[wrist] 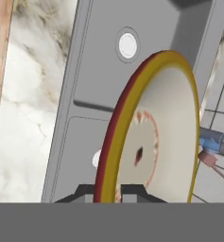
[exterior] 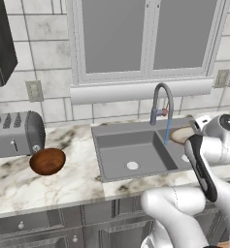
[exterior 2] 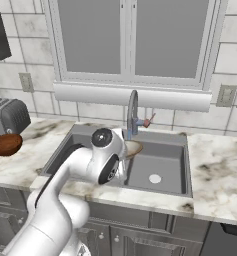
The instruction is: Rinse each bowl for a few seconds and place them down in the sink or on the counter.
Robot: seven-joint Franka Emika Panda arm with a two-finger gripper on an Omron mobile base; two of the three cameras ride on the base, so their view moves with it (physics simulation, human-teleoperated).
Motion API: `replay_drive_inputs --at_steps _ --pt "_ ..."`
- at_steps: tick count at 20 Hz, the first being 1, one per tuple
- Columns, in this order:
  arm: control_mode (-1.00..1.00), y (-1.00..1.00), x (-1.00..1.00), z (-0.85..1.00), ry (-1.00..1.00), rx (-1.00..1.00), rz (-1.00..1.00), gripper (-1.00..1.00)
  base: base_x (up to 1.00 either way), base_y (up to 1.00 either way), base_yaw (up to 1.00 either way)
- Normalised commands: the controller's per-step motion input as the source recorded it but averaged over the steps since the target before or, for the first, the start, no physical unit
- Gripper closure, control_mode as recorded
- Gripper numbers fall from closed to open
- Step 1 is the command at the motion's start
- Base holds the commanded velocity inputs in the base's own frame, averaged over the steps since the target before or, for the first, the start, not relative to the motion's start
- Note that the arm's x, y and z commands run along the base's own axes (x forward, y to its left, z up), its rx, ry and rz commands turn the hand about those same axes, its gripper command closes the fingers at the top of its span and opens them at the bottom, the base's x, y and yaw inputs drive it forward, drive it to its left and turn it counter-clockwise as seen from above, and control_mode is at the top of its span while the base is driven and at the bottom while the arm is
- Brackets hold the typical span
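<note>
Evidently not yet rinsing from the left base: pale bowl (exterior: 182, 134) held over the sink (exterior: 131, 145) beside the faucet's (exterior: 161, 104) thin stream. From the right: brown bowl (exterior 2: 6, 144) waiting on the counter (exterior 2: 35, 145). Hand view: gripper (wrist: 107, 191) pinching the rim.

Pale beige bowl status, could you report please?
Fingers shut on shallow pale beige bowl's rim. Bowl beside running curved grey faucet. Reddish-brown wooden bowl waits beside toaster.
</note>
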Motion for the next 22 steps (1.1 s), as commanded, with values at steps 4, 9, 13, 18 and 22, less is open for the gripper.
replay_drive_inputs --at_steps 4,9,13,18,22 --pt "-1.00 0.00 0.24 -0.08 0.00 0.06 0.03 1.00 0.00 0.00 0.00" --pt "-1.00 0.00 0.20 -0.07 0.00 0.06 0.03 1.00 0.00 0.00 0.00" --pt "-1.00 0.00 0.20 -0.14 0.00 0.07 0.03 1.00 0.00 0.00 0.00" --pt "-1.00 0.00 0.24 -0.17 0.00 0.06 0.03 1.00 0.00 0.00 0.00" --pt "-1.00 0.00 0.30 -0.18 0.00 0.04 0.02 1.00 0.00 0.00 0.00"
